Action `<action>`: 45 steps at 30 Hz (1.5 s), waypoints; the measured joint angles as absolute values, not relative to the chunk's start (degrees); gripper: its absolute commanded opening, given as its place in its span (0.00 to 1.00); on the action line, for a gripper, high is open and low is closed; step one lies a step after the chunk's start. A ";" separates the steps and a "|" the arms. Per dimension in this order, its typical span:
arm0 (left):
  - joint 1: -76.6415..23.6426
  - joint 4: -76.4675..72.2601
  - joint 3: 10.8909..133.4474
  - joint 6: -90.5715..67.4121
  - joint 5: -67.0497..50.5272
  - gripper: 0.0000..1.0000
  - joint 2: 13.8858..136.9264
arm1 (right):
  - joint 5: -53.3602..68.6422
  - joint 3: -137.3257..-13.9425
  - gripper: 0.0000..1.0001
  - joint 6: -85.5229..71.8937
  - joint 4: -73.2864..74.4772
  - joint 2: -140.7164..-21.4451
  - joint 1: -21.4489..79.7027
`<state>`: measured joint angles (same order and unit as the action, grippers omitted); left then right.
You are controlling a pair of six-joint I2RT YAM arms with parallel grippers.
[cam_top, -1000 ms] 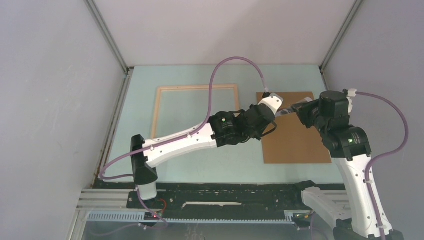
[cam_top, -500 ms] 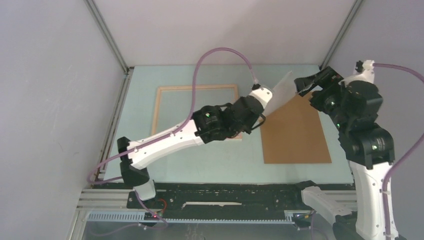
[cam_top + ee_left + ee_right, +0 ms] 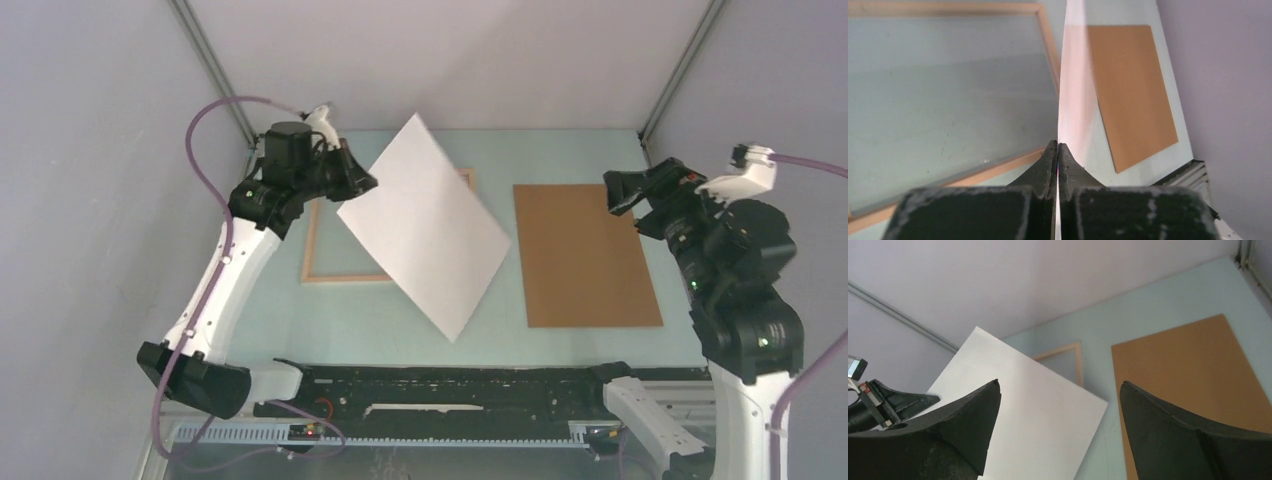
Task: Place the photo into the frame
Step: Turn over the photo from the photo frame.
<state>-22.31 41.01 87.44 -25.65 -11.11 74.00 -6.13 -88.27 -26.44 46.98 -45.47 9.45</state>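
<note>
White sheet [image 3: 425, 225] swings across to the wooden frame [image 3: 345, 277]

A second ago both pincers crowded the upper-left corner of the brown backing board [image 3: 585, 255]. Now the left gripper [image 3: 362, 185] has swept to the upper left of the overhead view, jaws pressed together on the sheet's corner, and the sheet hangs tilted in the air over the frame's right half. Presumably that's the photo, blank side up; its printed face isn't showing. Meanwhile the right gripper [image 3: 615, 190] has let go, jaws spread wide, hovering by the board's upper-right corner. The board lies flat at right, apart from the frame. Nothing blocks the opening, but the sheet needs levelling and squaring first.
</note>
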 measured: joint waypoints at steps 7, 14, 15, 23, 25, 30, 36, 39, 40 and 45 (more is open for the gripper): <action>-0.58 30.52 68.36 -31.33 -29.23 0.00 77.12 | -0.30 -80.55 0.95 -26.39 46.26 -48.97 8.69; 7.60 22.96 64.47 -34.22 -32.75 0.00 83.46 | 2.50 -75.18 0.94 -26.20 45.84 -50.61 8.10; 8.45 21.21 63.79 -34.92 -33.10 0.00 83.44 | 2.72 -74.50 0.94 -26.15 45.76 -50.65 8.01; 16.03 7.03 56.34 -42.61 -31.38 0.00 83.29 | 4.84 -70.89 0.93 -26.02 44.71 -52.97 7.90; 16.51 3.90 54.70 -44.16 -31.14 0.00 83.26 | 5.04 -70.65 0.93 -26.00 44.60 -53.39 7.88; 16.25 -1.76 52.16 -45.54 -31.75 0.00 83.26 | 5.50 -69.82 0.94 -25.96 43.70 -53.36 7.77; 15.70 -7.86 49.87 -46.22 -33.74 0.00 85.60 | 6.46 -67.83 0.93 -26.00 43.31 -53.34 7.51; 14.92 -11.11 48.34 -47.22 -33.80 0.00 86.50 | 6.61 -67.24 0.93 -26.02 43.03 -53.34 7.51; 14.61 -12.10 47.77 -47.66 -33.76 0.00 86.54 | 6.63 -67.02 0.93 -26.02 42.76 -53.34 7.51; 12.88 -17.17 45.41 -49.58 -32.99 0.00 86.61 | 6.85 -66.26 0.93 -26.04 42.17 -53.34 7.49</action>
<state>12.88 -17.17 45.41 -49.58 -32.99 86.61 6.85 -66.26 -26.04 42.17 -53.34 7.49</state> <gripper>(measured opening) 0.002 0.930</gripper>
